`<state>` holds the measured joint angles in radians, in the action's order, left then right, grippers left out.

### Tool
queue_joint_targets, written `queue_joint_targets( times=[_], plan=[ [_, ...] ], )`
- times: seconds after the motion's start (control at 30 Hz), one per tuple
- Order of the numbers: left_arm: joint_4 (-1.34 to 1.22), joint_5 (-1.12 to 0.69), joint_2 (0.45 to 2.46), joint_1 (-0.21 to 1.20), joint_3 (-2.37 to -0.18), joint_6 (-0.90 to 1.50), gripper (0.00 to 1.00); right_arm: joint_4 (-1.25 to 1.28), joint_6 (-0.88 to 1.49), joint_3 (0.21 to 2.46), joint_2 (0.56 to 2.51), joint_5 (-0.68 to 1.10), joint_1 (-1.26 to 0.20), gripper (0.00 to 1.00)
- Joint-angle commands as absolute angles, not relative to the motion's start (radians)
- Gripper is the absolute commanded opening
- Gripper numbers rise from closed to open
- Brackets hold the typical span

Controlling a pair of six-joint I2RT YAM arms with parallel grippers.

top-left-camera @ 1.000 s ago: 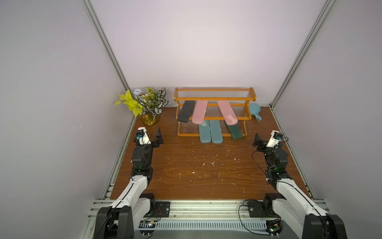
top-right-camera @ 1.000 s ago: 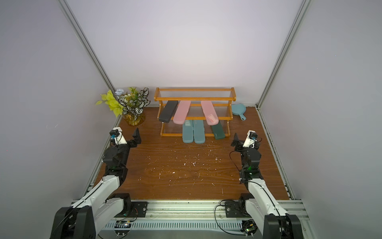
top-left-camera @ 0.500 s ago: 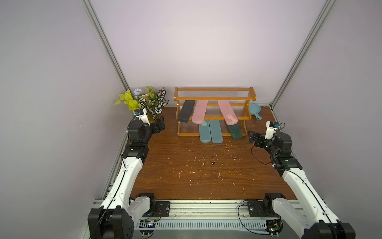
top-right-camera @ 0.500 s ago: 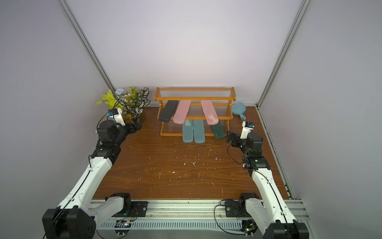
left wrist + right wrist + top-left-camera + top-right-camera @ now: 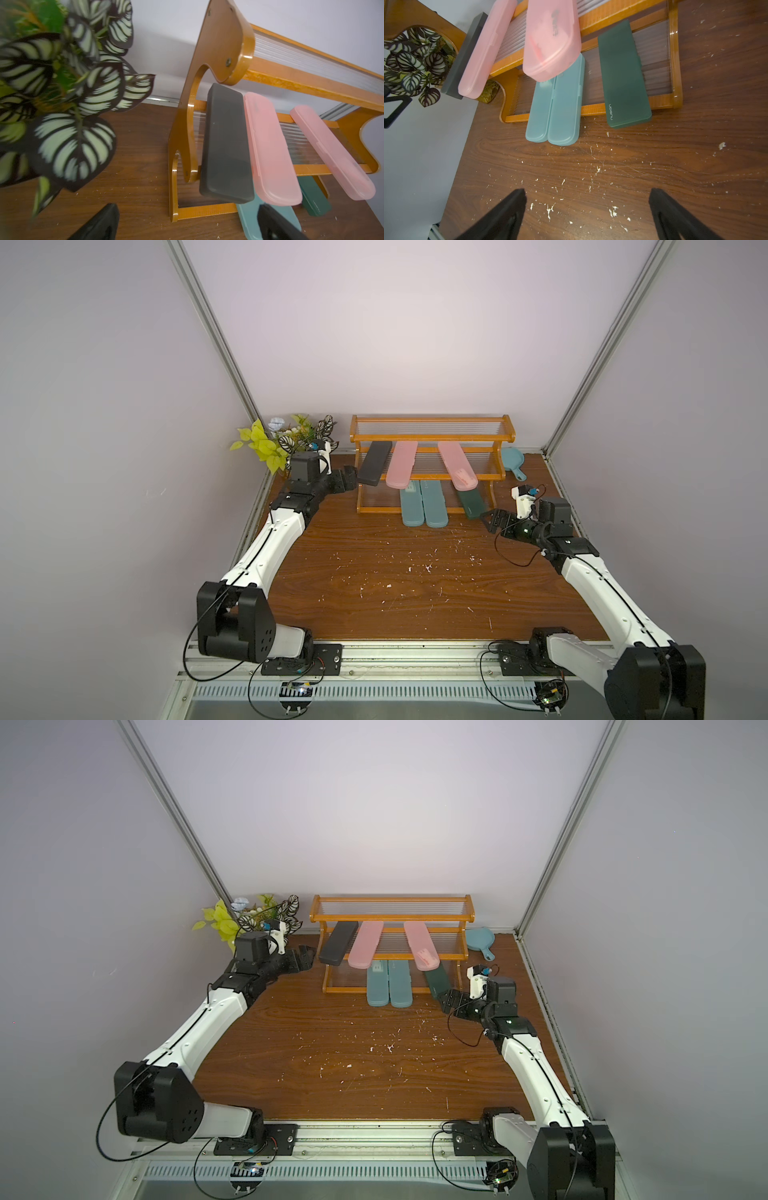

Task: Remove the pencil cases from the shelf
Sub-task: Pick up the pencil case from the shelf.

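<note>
Moved: both our arms have stretched forward from their folded pose of a second ago; the cases lie as before.
Table (image 5: 374,572): dark wood grain, flecked with white crumbs.
Right gripper (image 5: 489,521): fingers spread with nothing between them; the green case (image 5: 470,502), a flat matte slab, lies just beyond our tips.
Teal cases (image 5: 423,506): smooth, round-ended, side by side, overhanging the bottom rail.
Left gripper (image 5: 350,480): spread, empty, just beside the near end of the black case (image 5: 375,462).
Pink cases (image 5: 402,464): translucent, overhanging the middle tier.
Shelf (image 5: 432,435): orange wood, clear ribbed panels.
</note>
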<state>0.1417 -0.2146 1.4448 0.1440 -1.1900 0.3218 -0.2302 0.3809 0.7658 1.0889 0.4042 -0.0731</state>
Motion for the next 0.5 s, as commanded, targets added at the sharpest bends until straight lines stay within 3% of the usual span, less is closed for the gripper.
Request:
queue_joint_targets(
  times=[0.0,0.47],
  plan=[
    [0.209,-0.183,1.515,0.180,-1.287,0.304,0.98,-0.257,0.368,0.811,1.092,0.420,-0.082,0.99],
    [0.327,-0.161,1.745,0.240,-1.561,0.307,0.99,-0.261,0.365,0.825,1.078,0.353,-0.083,0.99]
  ],
)
